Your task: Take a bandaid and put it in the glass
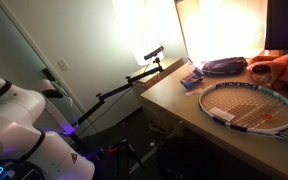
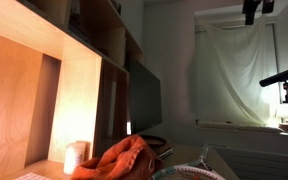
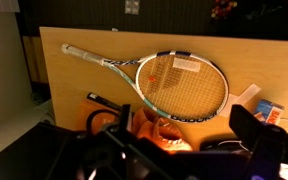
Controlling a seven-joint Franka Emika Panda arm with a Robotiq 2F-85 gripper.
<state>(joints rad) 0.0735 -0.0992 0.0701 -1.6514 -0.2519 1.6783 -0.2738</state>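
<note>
In the wrist view my gripper [image 3: 184, 150] hangs open well above the wooden desk [image 3: 84, 75], with nothing between its dark fingers [image 3: 256, 130]. Below it lie an orange cloth [image 3: 159, 130] and a tennis racket [image 3: 179, 85]. A small pale glass [image 2: 76, 155] stands by the shelf wall beside the orange cloth [image 2: 119, 160]. A small flat blue box [image 3: 269, 110] lies at the desk's right, also seen as the blue box [image 1: 191, 78] near the desk edge. I cannot make out any bandaid.
The racket [image 1: 249, 105] takes up much of the desk. A dark pouch [image 1: 224, 66] lies behind it. A camera on a stand [image 1: 154, 52] reaches over the desk corner. My white arm [image 1: 24, 125] is off the desk's side. Shelves [image 2: 94, 60] rise over the desk.
</note>
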